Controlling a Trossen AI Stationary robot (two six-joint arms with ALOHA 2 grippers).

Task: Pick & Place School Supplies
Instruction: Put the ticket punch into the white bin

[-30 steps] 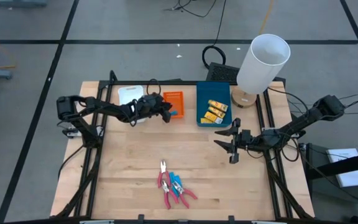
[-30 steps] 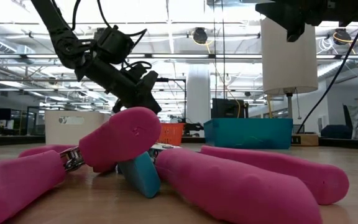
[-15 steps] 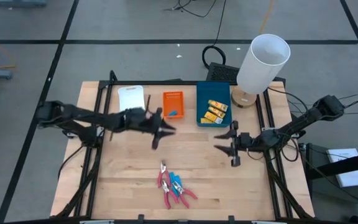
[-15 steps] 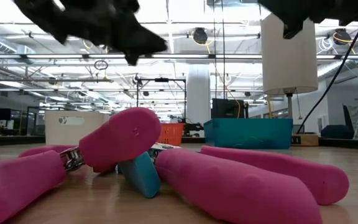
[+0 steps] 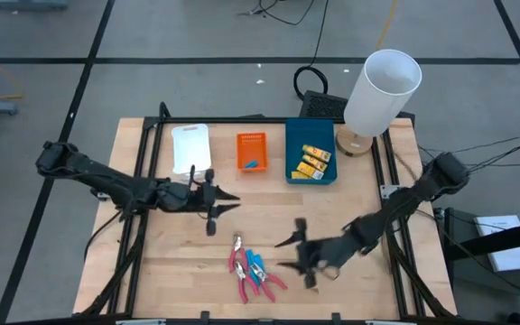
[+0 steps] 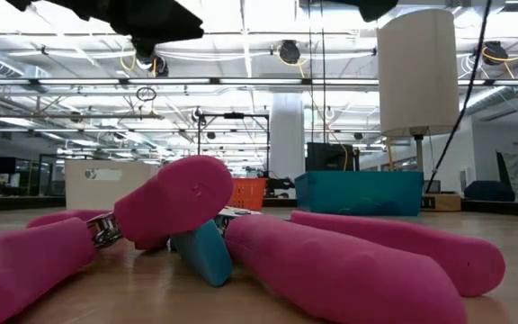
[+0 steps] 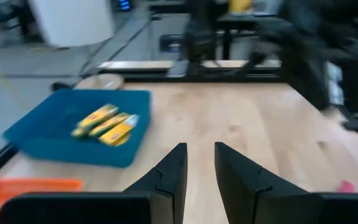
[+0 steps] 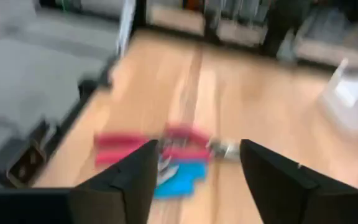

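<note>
The school supplies lie in a pile near the table's front middle: pink-handled tools (image 5: 245,273) crossed over light-blue pieces (image 5: 256,264), filling the low view (image 6: 331,261). Yellow packets (image 5: 312,161) sit in the blue tray (image 5: 292,173). One light-blue piece (image 5: 252,165) lies in the orange tray (image 5: 251,143). My right gripper (image 5: 283,255) hovers open just right of the pile, pointing at it; its wrist view shows the pink handles (image 8: 179,138) between its fingers. My left gripper (image 5: 233,201) hangs above bare wood left of centre, its fingers (image 7: 178,163) a narrow gap apart with nothing between.
A white tray (image 5: 190,142) stands at the far left beside the orange tray. A tall white lamp (image 5: 382,86) stands at the far right corner, next to the blue tray. Black frame rails run along the table's left and right sides. Bare wood lies between the trays and the pile.
My left gripper has left the orange tray, swinging toward the table's near edge and rising above the wood left of centre. My right gripper has swept from beside the blue tray toward the near edge and the left, arriving next to the pile. The supplies have not moved.
</note>
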